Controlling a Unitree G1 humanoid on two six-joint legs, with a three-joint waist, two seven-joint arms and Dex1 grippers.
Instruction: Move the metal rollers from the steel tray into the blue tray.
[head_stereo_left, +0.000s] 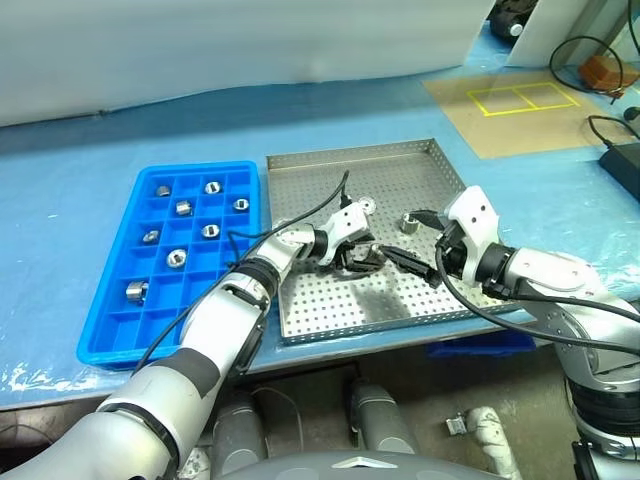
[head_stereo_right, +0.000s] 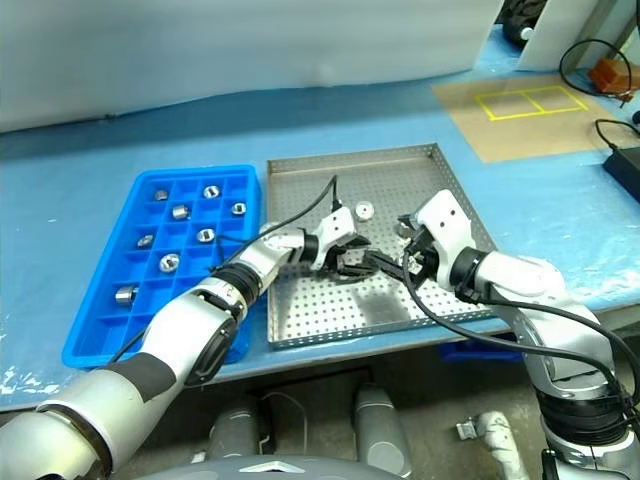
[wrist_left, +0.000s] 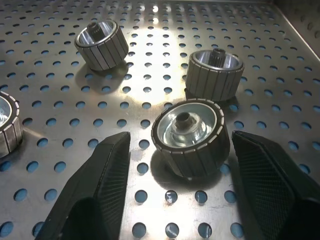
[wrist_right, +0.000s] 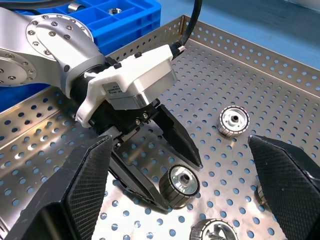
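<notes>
Roller (wrist_left: 190, 136) sits on the steel tray (wrist_left: 150, 45) between the left gripper's (wrist_left: 177, 165) spread jaws, untouched.

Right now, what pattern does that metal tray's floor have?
The steel tray has a shiny silver floor dotted with regular rows of small round holes; it shows best in the left wrist view.

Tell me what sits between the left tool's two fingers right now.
One metal roller sits on the steel tray between the left tool's fingers, with a gap on each side; the left wrist view shows it.
</notes>
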